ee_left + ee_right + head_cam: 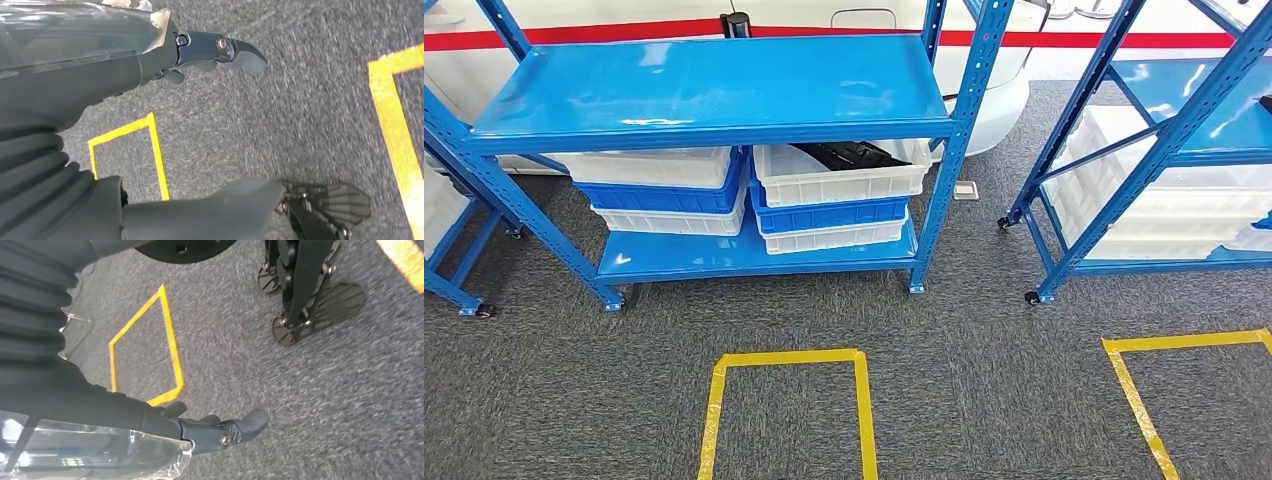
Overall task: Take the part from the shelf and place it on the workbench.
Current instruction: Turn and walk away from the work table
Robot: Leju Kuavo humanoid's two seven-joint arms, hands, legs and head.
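On lower shelf (724, 258) right end, dark part (849, 155) lies in top white bin (839, 178). Left hand (215, 55), right hand (215, 430) empty, fingers loosely apart, hanging over carpet. Approach squarely, reach under upper shelf board, lift part straight out.

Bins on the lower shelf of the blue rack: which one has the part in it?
The top white plastic bin of the right-hand stack: a black part lies inside it. The left stack's top white bin shows no contents from here.
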